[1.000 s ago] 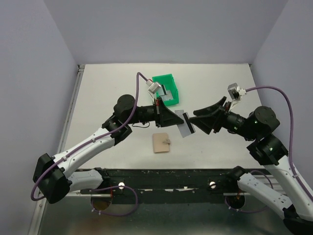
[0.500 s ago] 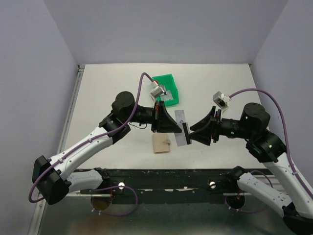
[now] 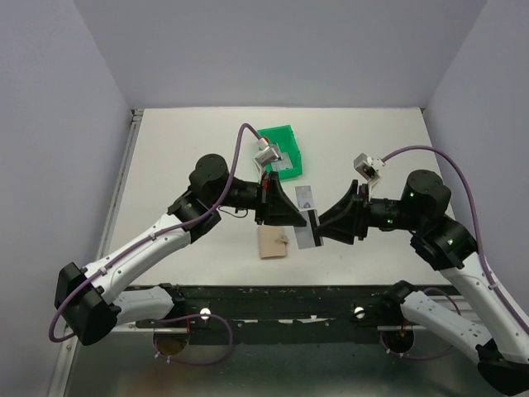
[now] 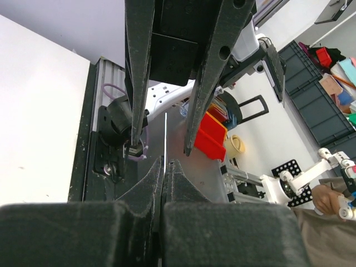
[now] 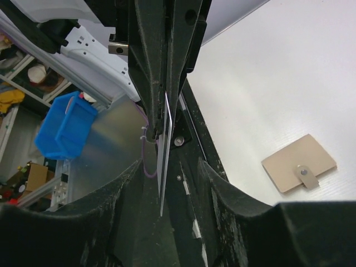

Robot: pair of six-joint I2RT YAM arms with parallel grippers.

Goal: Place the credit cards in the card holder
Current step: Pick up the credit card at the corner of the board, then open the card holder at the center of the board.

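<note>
Lilac walls (image 3: 281, 50) box in the white tabletop (image 3: 182, 157); left gripper (image 4: 166, 167) clamps a thin silver-grey plastic card (image 3: 307, 198), right gripper (image 5: 169, 167) gapes around it.

Shows a left arm (image 3: 145, 248) and a right arm (image 3: 463, 273) of glossy white shell links between round matte-black joint housings. Ends each in black, wedge-shaped plastic fingers: left gripper (image 3: 302, 218), right gripper (image 3: 322, 225). Bears a round hole (image 4: 224, 53) in one finger's side. Carries a small silver-grey camera box (image 3: 264, 152) above each wrist, fed by a looping purple cable (image 3: 240, 136). Glows with tiny green lights (image 3: 407, 196) on the right arm's joints.
</note>
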